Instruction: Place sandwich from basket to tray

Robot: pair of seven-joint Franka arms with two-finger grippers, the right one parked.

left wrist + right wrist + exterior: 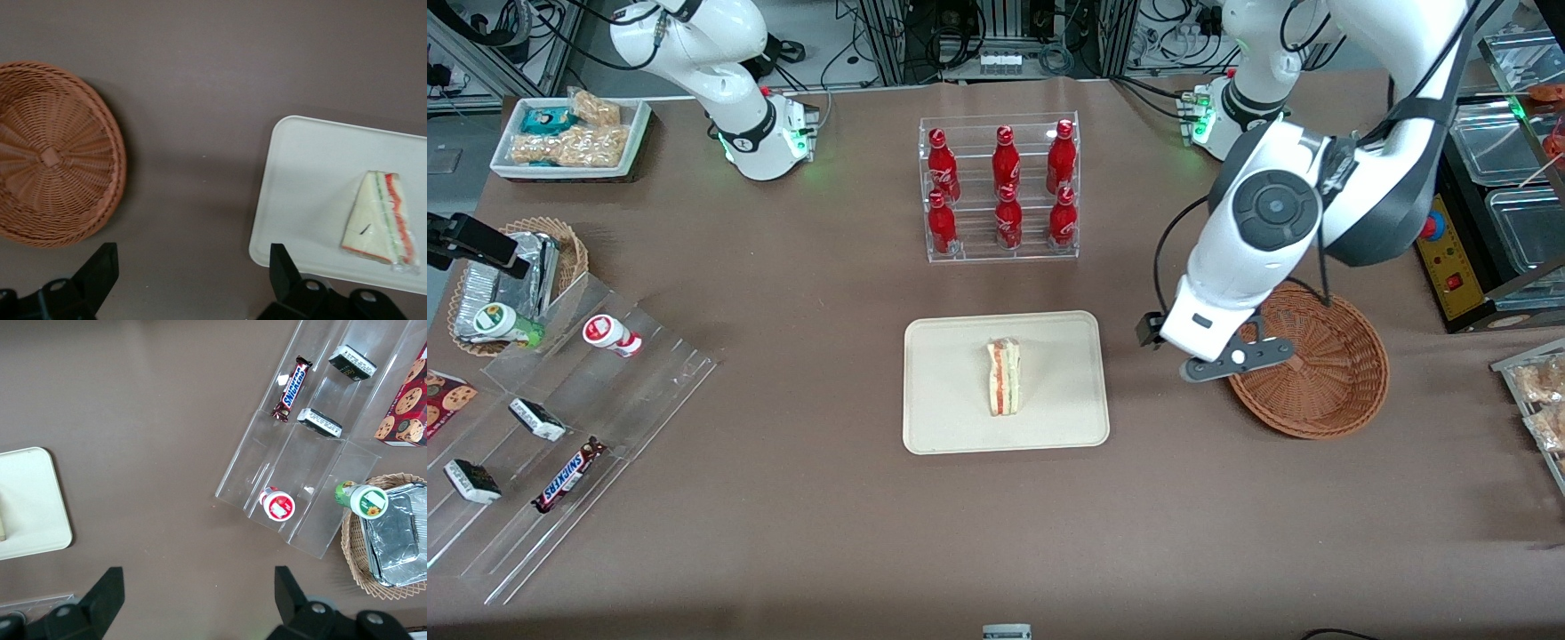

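Snack rack (560, 427): nearest the front camera, a clear stepped rack holding wrapped bars, toward the parked arm's end of the table; no part of my job.
Tray (960, 418): flat cream rectangle with rounded corners and a low rim, lying at mid-table nearer the front camera than the bottle rack (1000, 188). I judge it sits in the open so I can come down on it from above without fouling anything.
Sandwich (1003, 375): on the tray, near its middle, standing on its edge with the filling layers facing up. From my wrist camera the sandwich (377, 219) is a pale triangular wedge with green, red and orange layers along one side and a clear wrapper catching light at one corner. It looks soft and light, easy to squash with a hard pinch.
My gripper (1232, 356): hanging above the bare table between the tray and the basket, at the basket's rim as the front camera sees it. Its fingers (100, 267) stand wide apart with nothing between them.
Basket (1325, 364): round, shallow, reddish-brown wicker, toward my arm's end of the table. In my wrist view the basket (53, 153) shows only its woven bottom, nothing inside.
Task standing: with the sandwich resting on the tray and my fingers free, I judge the placing done.
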